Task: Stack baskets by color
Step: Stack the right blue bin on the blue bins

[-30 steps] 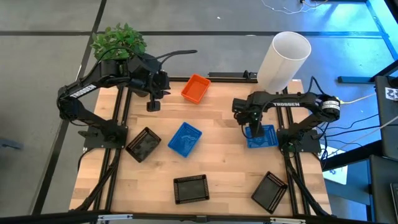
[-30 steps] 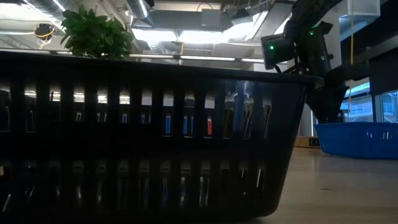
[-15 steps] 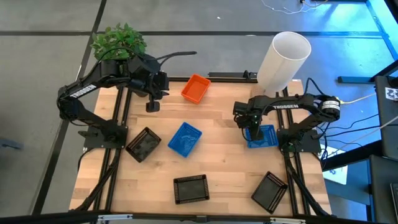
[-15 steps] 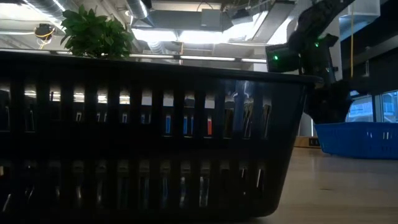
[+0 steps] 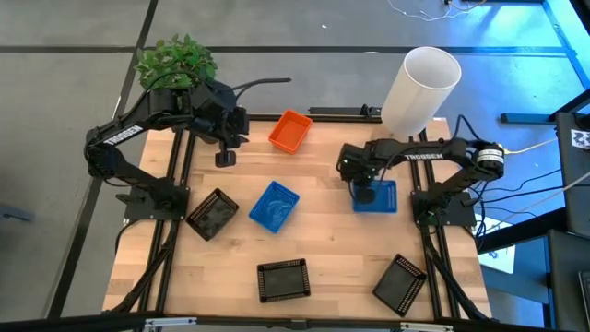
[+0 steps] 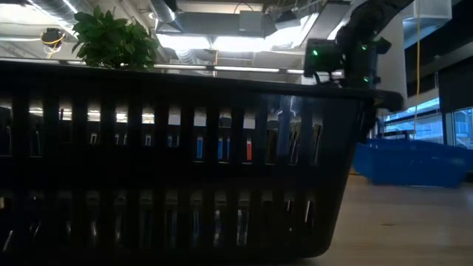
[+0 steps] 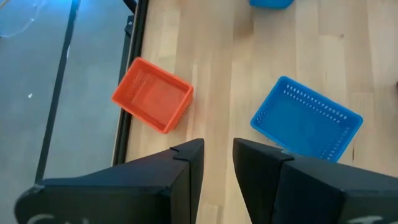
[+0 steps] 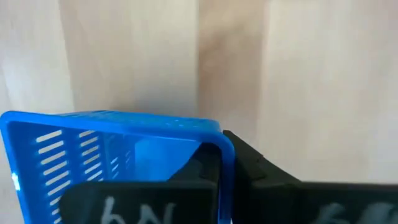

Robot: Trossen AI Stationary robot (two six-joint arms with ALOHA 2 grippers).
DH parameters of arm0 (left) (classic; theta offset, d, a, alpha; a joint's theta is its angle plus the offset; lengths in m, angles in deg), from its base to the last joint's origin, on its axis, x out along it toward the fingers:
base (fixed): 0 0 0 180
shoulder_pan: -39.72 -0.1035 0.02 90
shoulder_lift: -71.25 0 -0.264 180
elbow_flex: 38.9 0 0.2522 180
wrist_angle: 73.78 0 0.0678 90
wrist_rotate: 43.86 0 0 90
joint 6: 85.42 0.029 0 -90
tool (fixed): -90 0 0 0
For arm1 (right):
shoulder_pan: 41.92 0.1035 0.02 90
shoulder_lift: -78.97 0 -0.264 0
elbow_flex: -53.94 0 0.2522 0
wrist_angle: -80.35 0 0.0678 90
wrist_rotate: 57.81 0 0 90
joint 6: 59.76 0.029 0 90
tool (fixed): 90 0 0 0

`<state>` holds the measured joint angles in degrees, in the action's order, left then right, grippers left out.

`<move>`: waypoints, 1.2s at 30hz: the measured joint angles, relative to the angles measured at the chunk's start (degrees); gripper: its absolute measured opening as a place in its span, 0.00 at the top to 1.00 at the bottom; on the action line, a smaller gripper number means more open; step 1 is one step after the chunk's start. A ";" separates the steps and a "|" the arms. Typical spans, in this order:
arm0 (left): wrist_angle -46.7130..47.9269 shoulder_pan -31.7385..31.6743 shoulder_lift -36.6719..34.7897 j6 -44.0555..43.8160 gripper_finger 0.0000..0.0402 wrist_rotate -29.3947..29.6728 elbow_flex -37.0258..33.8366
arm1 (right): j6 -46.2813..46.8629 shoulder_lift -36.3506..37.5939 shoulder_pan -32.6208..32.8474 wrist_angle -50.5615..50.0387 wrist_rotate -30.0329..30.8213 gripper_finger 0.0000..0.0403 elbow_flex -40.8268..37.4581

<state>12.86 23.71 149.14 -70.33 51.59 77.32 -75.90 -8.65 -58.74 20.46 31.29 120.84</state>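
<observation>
Pinching only 1 wall of the blue basket [image 5: 376,196], the right gripper [image 5: 362,191] has its fingers closed on the rim, so the tray could tilt or slip free during a lift. It is shallow, slotted plastic, at the table's [image 5: 323,249] right side, well apart from the other blue basket [image 5: 274,205]. The left gripper [image 5: 224,155] hangs open and empty near the orange basket [image 5: 290,131].

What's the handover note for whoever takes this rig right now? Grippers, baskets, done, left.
Right gripper: shut on the rim of the right blue basket, right of table centre.
Left gripper: open, empty, hovering at the back left beside the orange basket.
Second blue basket sits mid-table; two black baskets lie singly along the front, a third at mid-left.
Done: no stack visible yet.
Left: probably blue onto blue, then the black ones.
</observation>
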 joint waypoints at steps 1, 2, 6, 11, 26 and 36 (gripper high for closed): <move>0.53 0.00 0.00 0.02 0.81 0.02 0.00 | 0.20 0.00 0.00 -0.81 0.14 0.99 1.57; 0.98 0.00 0.00 0.02 0.81 0.02 -0.02 | 0.29 0.00 0.00 -1.96 0.14 0.99 3.30; 2.30 0.00 0.00 0.02 0.81 0.03 -0.02 | 0.49 -0.02 0.00 -5.04 0.08 0.99 12.21; 2.36 0.01 -0.13 0.02 0.81 0.04 -0.02 | -2.85 -2.62 0.24 -7.69 -0.38 1.00 25.64; 3.90 0.02 -5.21 -1.21 0.81 1.53 0.02 | -22.93 -29.55 4.61 -14.99 -6.70 1.00 69.06; 4.07 0.02 -7.61 -3.04 0.81 2.24 0.02 | -29.18 -38.74 7.88 -9.72 -14.47 1.00 80.67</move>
<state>16.93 23.73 141.53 -73.37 53.83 77.34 -105.08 -47.38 -50.85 10.74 16.83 201.51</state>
